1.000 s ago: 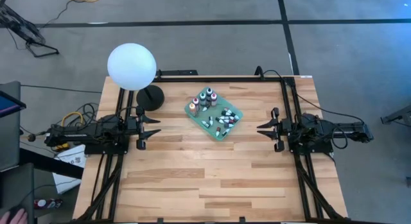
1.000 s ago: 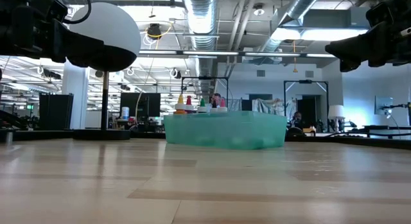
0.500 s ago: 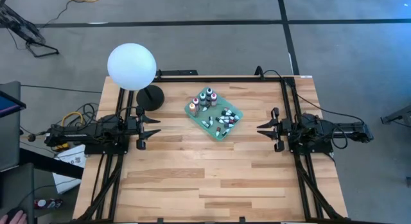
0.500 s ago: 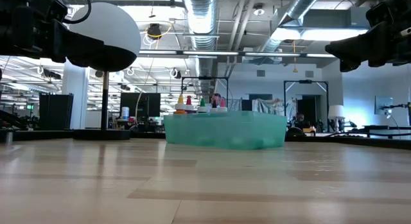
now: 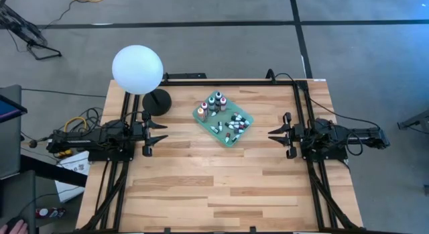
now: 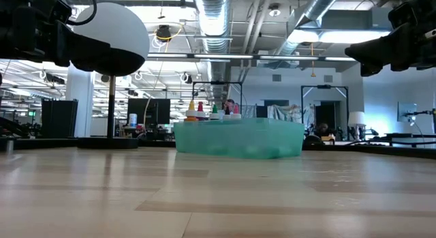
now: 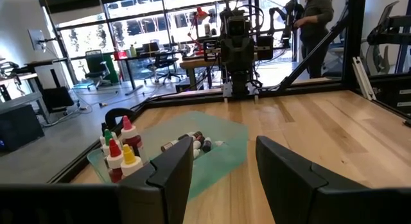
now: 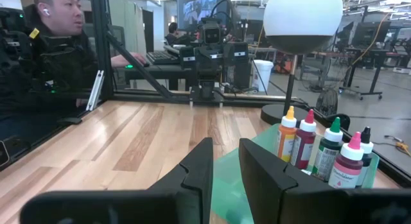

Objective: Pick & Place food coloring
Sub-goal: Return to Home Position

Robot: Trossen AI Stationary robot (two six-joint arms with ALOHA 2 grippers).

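**All bottles in the tray, both arms parked**

I found the food coloring (image 5: 223,119) gathered inside the green tray (image 6: 238,139), which sat on the far middle of the desk (image 5: 214,187), near the white globe lamp (image 5: 137,70). I saw none lying loose on the wood.

The left gripper (image 5: 163,132) rested at the desk's left edge and the right gripper (image 5: 271,135) at its right edge, both well apart from the tray. The left had its fingers partly open, the right had them nearly shut, and each held nothing.

I judged these bottles light and smooth-sided, soft enough to squeeze and round enough to roll. I would have pinched a standing one gently across the body just under the cap. A lying one I would have taken across its middle.

By my count there were two arms, one tray and one lamp. Five larger bottles (image 8: 321,147) stood upright in one corner of the tray. The tiny ones (image 5: 232,125) lay in a heap beside them, perhaps a dozen or more, though they overlapped too much for me to be sure
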